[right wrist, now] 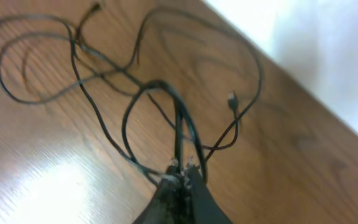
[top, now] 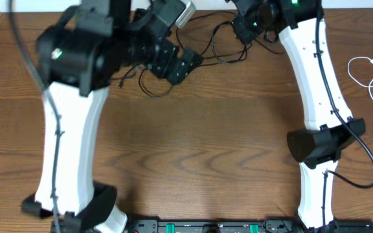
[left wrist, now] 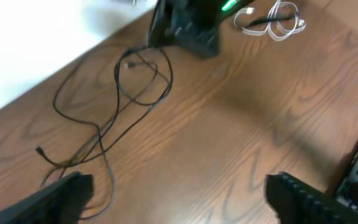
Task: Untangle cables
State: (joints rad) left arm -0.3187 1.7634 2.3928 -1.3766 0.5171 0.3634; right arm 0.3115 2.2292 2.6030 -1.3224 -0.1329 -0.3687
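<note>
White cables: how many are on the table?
1. The white cable lies in loose loops at the table's right edge, apart from the black tangle. Others may be hidden.

One white cable (top: 372, 81); black cables (left wrist: 135, 87) tangled, count unclear; two robot arms (top: 70, 142).

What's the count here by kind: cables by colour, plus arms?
white cable: 1
black cable tangle: 1 (can't tell how many cords are in it)
robot arms: 2, the left arm and the right arm
Total: 4
</note>
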